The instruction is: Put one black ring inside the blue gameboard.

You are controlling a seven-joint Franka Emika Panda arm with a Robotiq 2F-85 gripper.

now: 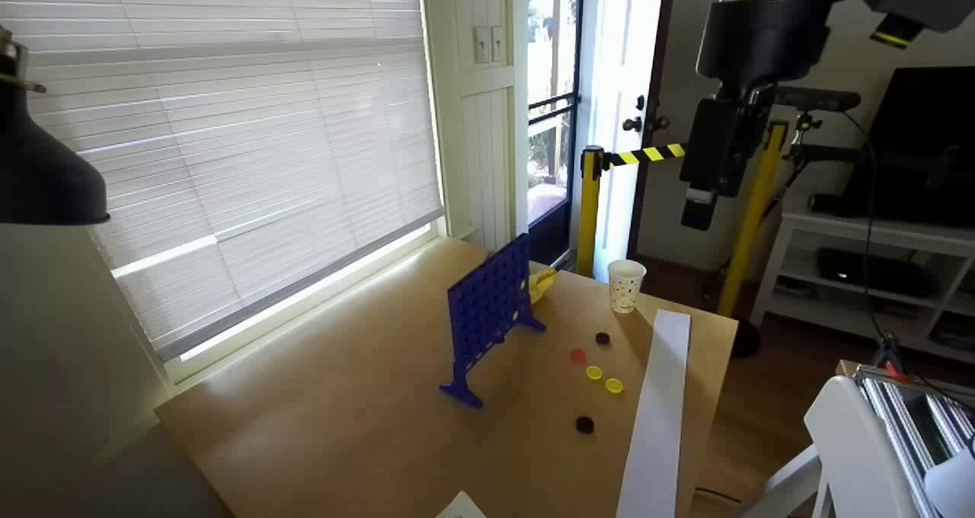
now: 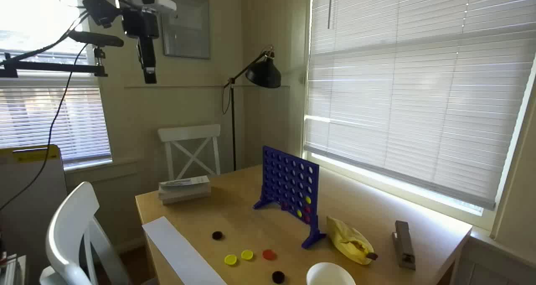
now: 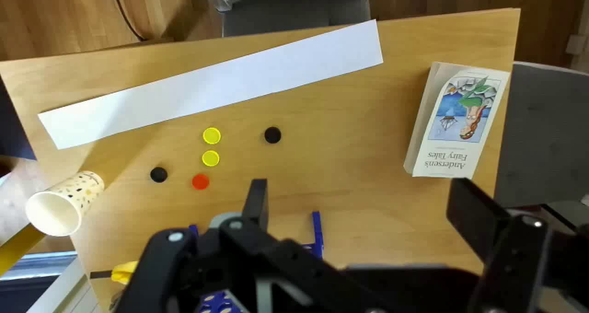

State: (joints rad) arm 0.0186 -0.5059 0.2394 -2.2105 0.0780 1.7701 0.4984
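Two black rings lie flat on the wooden table, apart from each other. The first black ring (image 1: pixel 584 424) also shows in an exterior view (image 2: pixel 217 235) and the wrist view (image 3: pixel 272 135). The second black ring (image 1: pixel 602 338) also shows in an exterior view (image 2: pixel 278 277) and the wrist view (image 3: pixel 158 174). The blue gameboard (image 1: pixel 491 298) stands upright on its feet, also in an exterior view (image 2: pixel 289 180). Several yellow and red tokens sit low in it at one end. In the wrist view the gripper hides most of the board (image 3: pixel 317 239). My gripper (image 3: pixel 359 191) is wide open and empty, high above the table.
Two yellow tokens (image 3: pixel 211 147) and a red token (image 3: pixel 200 181) lie between the rings. A white strip (image 3: pixel 221 85), a paper cup (image 1: pixel 625 286), a book (image 3: pixel 455 124), a banana-like yellow item (image 2: pixel 349 239) and a stapler (image 2: pixel 404 244) are on the table.
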